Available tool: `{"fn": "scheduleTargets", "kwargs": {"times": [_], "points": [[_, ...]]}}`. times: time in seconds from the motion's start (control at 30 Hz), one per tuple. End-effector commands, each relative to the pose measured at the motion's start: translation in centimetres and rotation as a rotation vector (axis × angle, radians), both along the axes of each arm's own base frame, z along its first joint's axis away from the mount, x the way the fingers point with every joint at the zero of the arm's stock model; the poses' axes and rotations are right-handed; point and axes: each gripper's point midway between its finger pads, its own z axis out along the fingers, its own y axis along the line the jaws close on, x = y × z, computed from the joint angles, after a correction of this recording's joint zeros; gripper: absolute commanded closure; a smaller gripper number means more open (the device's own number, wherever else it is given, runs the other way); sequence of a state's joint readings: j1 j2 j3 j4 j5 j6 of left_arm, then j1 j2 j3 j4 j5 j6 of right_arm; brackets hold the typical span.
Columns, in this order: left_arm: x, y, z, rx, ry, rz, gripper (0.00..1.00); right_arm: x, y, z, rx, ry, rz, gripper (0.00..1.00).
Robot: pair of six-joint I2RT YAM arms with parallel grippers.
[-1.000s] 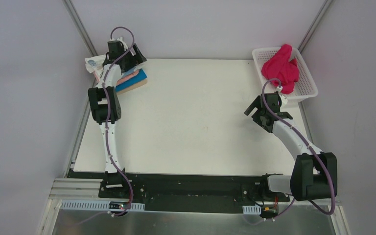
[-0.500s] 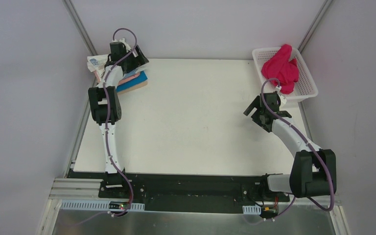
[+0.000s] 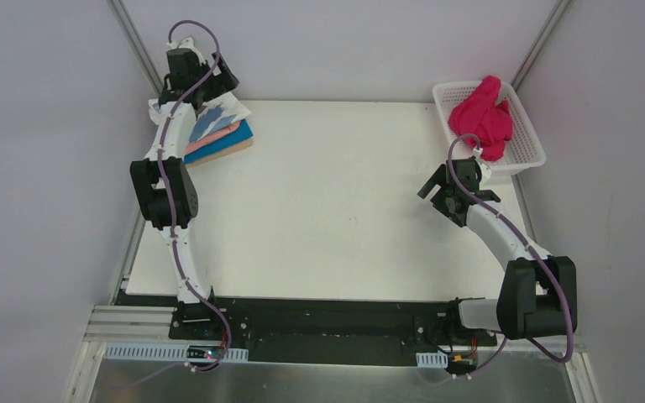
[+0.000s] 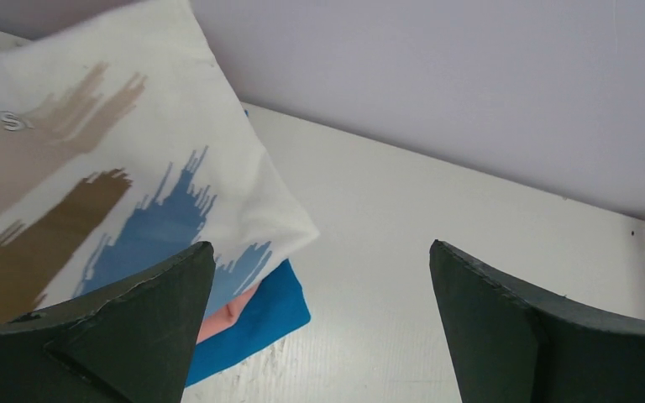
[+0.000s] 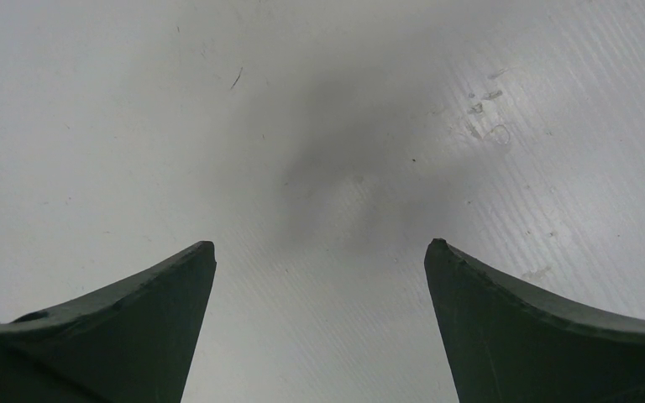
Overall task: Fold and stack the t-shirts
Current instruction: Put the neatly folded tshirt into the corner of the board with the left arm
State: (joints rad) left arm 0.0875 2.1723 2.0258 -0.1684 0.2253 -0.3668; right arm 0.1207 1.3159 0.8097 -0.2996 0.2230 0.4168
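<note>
Nearest the bases, the right gripper [image 3: 452, 190] is hovering over the bare table [image 3: 336, 210] with its jaws spread wide and nothing between them. Its own camera is showing only scuffed white tabletop. Farther back on the left, the left gripper [image 4: 319, 243] is hanging at the far-left corner, likewise wide open and empty, above a stack of folded tees. There the white printed t-shirt [image 4: 92, 159] is lying on top, with a salmon-pink t-shirt [image 4: 232, 312] and a blue t-shirt [image 4: 262, 323] peeking out beneath, layers the left wrist view is separating best. The overhead view is best showing the magenta t-shirt [image 3: 485, 117], crumpled in the basket [image 3: 531, 154] at the far right. That tee seems to be the one left. Fetching it is calling for the right arm to reach into the basket and pinch the cloth.
</note>
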Motion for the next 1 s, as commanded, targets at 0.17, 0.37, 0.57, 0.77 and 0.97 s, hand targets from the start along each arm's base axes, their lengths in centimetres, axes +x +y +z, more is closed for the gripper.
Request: {"fn": "scheduleTargets", "kwargs": {"times": [0.17,0.37,0.57,0.77,0.97], "points": [[-1.5,10.2,-0.3,0.029,0.016,0.215,0.01,1.1,-0.2,1.6,-0.005,-0.042,0.0,0.01],[-1.3,13.1,-3.9,0.029,0.08,0.256,0.01,1.2,-0.4,1.5,-0.016,-0.036,-0.003,0.01],[-2.4,13.4,-9.1,0.017,0.193,0.264,0.01,1.2,-0.4,1.3,-0.02,-0.021,0.0,0.01],[-5.2,14.8,-12.8,0.007,0.301,0.342,0.01,1.1,-0.6,1.4,-0.028,-0.024,-0.006,0.01],[-5.1,14.7,-11.3,-0.014,0.274,0.324,0.01,1.2,-0.4,1.6,-0.02,-0.031,-0.003,0.01]]}}
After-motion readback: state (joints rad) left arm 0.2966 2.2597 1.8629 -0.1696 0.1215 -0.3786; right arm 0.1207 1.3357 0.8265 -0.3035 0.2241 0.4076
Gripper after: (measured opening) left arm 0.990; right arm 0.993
